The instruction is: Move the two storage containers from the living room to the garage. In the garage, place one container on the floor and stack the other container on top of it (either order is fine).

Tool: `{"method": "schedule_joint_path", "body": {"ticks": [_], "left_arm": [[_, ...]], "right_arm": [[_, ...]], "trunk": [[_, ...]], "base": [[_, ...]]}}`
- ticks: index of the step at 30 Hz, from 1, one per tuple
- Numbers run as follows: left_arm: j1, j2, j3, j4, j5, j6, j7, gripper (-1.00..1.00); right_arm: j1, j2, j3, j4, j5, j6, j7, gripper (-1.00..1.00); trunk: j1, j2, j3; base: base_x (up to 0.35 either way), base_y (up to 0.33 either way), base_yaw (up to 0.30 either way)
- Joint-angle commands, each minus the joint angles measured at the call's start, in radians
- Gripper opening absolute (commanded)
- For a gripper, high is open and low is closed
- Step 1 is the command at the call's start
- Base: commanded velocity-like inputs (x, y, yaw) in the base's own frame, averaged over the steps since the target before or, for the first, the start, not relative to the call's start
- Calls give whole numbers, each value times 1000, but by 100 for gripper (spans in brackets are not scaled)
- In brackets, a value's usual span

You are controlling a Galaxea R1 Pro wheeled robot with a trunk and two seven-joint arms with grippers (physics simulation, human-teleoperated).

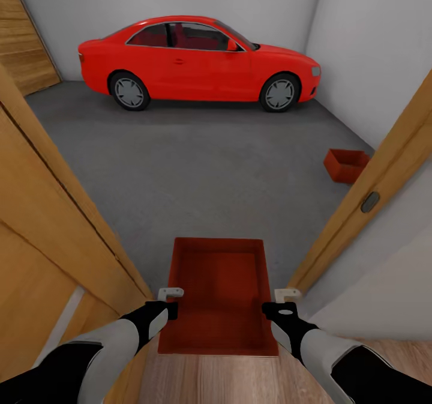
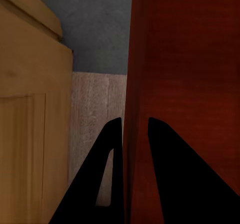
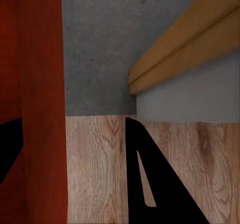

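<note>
An orange-red storage container (image 1: 219, 296) hangs level in front of me, held by its left wall only in the doorway between wood-plank floor and garage. My left gripper (image 1: 171, 302) is shut on its left wall (image 2: 134, 109), one finger (image 2: 100, 184) outside and one inside. On the opposite side, my right gripper (image 1: 282, 305) is open around the right wall (image 3: 42, 94), with its outer finger (image 3: 150, 179) over the planks. The second container (image 1: 346, 165) sits on the dark grey garage floor (image 1: 198, 164), ahead to the right near the white wall.
A red car (image 1: 198, 62) is parked across the back of the garage. An open orange-brown wooden door (image 1: 48, 224) stands close on my left, and the door frame (image 1: 372, 182) slants close on my right. Grey concrete lies between me and the car.
</note>
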Motion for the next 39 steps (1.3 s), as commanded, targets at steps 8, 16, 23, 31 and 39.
{"method": "schedule_joint_path", "body": {"ticks": [8,16,23,31,39], "left_arm": [[0,0,-6,-2,-1,7,6,-100],[0,1,-6,-2,0,7,6,-100],[0,1,-6,-2,0,7,6,-100],[-1,1,-6,-2,0,7,6,-100],[0,1,-6,-2,0,7,6,-100]], "right_arm": [[-1,0,7,1,-11,-4,-4,-100],[-1,-1,7,1,-11,-4,-4,-100],[-1,-1,7,1,-11,-4,-4,-100],[-1,-1,7,1,-11,-4,-4,-100],[-1,-1,7,1,-11,-4,-3,-100]], "trunk": [[1,-1,-1],[1,-1,-1],[1,-1,-1],[1,-1,-1],[1,-1,-1]], "base": [[322,0,0],[322,0,0],[322,0,0],[322,0,0],[322,0,0]]}}
